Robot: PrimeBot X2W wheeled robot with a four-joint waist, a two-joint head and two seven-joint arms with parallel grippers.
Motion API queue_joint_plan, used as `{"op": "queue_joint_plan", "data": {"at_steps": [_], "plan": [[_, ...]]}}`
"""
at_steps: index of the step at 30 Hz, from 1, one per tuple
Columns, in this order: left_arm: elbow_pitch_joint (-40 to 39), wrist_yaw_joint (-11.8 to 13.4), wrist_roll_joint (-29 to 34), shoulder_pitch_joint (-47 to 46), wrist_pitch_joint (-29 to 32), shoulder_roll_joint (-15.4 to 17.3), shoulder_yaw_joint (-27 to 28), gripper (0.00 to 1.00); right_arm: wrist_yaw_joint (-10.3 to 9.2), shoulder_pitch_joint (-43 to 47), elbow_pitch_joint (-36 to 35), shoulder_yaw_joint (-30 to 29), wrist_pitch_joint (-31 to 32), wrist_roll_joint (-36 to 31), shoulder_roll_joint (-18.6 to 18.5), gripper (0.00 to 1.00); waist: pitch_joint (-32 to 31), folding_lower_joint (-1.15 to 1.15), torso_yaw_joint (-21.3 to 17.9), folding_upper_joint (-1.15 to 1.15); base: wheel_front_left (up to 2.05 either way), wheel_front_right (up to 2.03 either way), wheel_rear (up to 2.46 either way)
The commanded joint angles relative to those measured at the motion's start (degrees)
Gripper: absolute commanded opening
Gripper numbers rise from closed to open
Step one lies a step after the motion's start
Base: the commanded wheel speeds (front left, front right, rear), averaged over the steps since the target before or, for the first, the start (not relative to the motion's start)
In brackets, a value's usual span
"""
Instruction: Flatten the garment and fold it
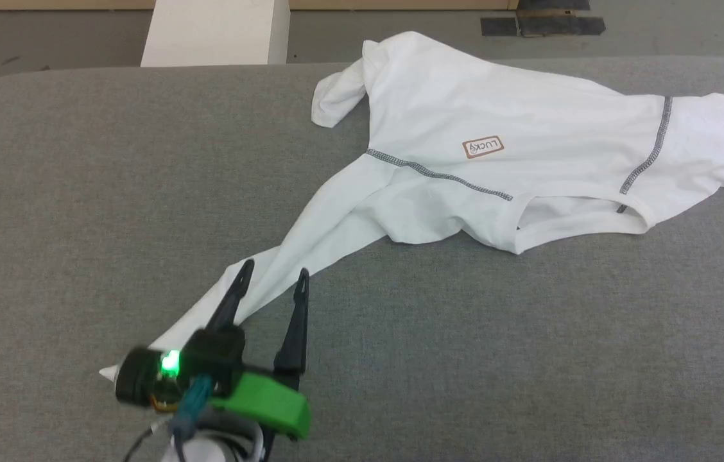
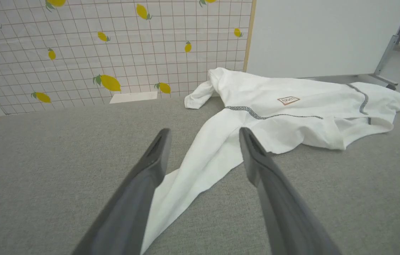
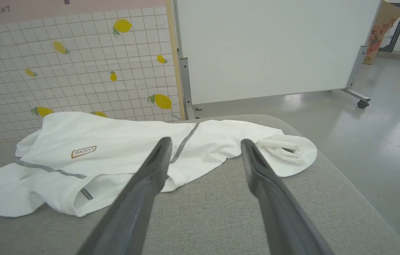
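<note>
The garment (image 1: 529,115) is a white T-shirt lying rumpled across the far right of the grey table (image 1: 79,192), its brownish logo (image 1: 482,147) facing up. A narrow twisted tail of it runs down to the near left. My left gripper (image 1: 274,273) stands open over that tail. In the left wrist view the tail of the garment (image 2: 200,166) passes between the gripper's (image 2: 204,131) spread fingers, held by neither. My right gripper (image 3: 205,143) is open above bare table, short of the garment's (image 3: 115,145) right sleeve (image 3: 288,156), with nothing held.
Past the table's far edge stand a white block (image 1: 217,32) and dark floor plates (image 1: 542,25). A lemon-patterned wall (image 2: 79,53) and a white wheeled panel (image 3: 274,46) stand behind. The table's rounded right edge (image 3: 345,177) drops to grey floor.
</note>
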Motion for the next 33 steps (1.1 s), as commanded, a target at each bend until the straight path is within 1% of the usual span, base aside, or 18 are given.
{"op": "queue_joint_plan", "data": {"at_steps": [1,5,10,12,16,17,18,19,23,27,29,31,33], "plan": [[0.81,-0.84,1.04,-3.18,1.9,1.04,-0.11,1.0,-0.09,0.17,-0.76,0.37,-0.42,0.43,0.04,1.0,0.89,0.0,-0.18,0.0,0.0,0.0,0.0],[5.28,-3.91,2.52,-9.93,10.66,3.6,-1.59,1.0,-0.09,-0.73,-2.53,0.71,-0.2,-0.28,0.05,1.0,2.48,0.0,0.1,0.0,0.0,0.0,0.0],[11.18,-8.2,2.52,-16.76,20.98,5.6,-3.4,1.0,-0.09,-1.28,-3.68,1.67,0.48,-0.04,0.06,1.0,4.32,0.0,0.1,0.0,0.0,0.0,0.0],[13.22,-9.35,2.05,-18.52,23.85,6.0,-3.66,1.0,-0.09,-1.26,-3.89,1.97,0.65,0.26,0.06,1.0,4.97,0.0,-0.08,0.0,0.0,0.0,0.0],[17.46,-10.63,1.06,-20.74,25.86,6.44,-3.53,1.0,-0.09,-1.1,-4.13,2.2,0.67,0.6,0.06,1.0,5.7,0.0,-0.33,0.0,0.0,0.0,0.0],[18.43,-10.78,0.67,-20.89,25.85,6.42,-3.37,0.6,-0.09,-1.1,-4.17,2.26,0.68,0.62,0.07,1.0,5.79,0.0,-0.42,0.0,0.0,0.0,0.0],[19.61,-10.9,0.07,-20.92,25.62,6.33,-3.08,0.06,-0.09,-1.13,-4.24,2.33,0.72,0.66,0.07,1.0,5.86,0.0,-0.54,0.0,0.0,0.0,0.0],[20.6,-11.11,-0.33,-20.78,25.61,6.38,-3.0,0.0,-0.09,-1.19,-4.29,2.37,0.76,0.65,0.07,1.0,5.89,0.0,-0.63,0.0,0.0,0.0,0.0],[22.25,-10.73,-2.23,-19.7,23.82,5.46,-2.11,0.0,-0.09,-1.4,-4.5,2.22,0.98,0.61,0.07,1.0,5.53,0.0,-0.52,0.0,0.0,0.0,0.0],[20.01,-10.36,-6.51,-17.68,20.36,3.91,0.68,0.0,-0.09,-1.21,-4.4,2.09,1.14,0.9,0.07,1.0,4.17,0.0,0.21,0.0,0.0,0.0,0.0],[16.83,-10.28,-9.25,-16.0,19.84,3.47,2.38,0.0,-0.09,-1.02,-4.34,2.06,1.24,1.0,0.07,1.0,3.3,0.0,0.69,0.0,0.0,0.0,0.0],[12.35,-9.84,-11.63,-13.59,20.69,3.74,3.98,0.0,-0.09,-0.77,-4.33,2.05,1.34,1.12,0.07,1.0,2.49,0.0,1.22,0.0,0.0,0.0,0.0],[6.9,-8.58,-13.22,-10.69,22.1,5.0,6.05,0.0,-0.09,-0.48,-4.37,2.01,1.51,1.25,0.07,1.0,1.87,0.0,1.74,0.0,0.0,0.0,0.0]]}}
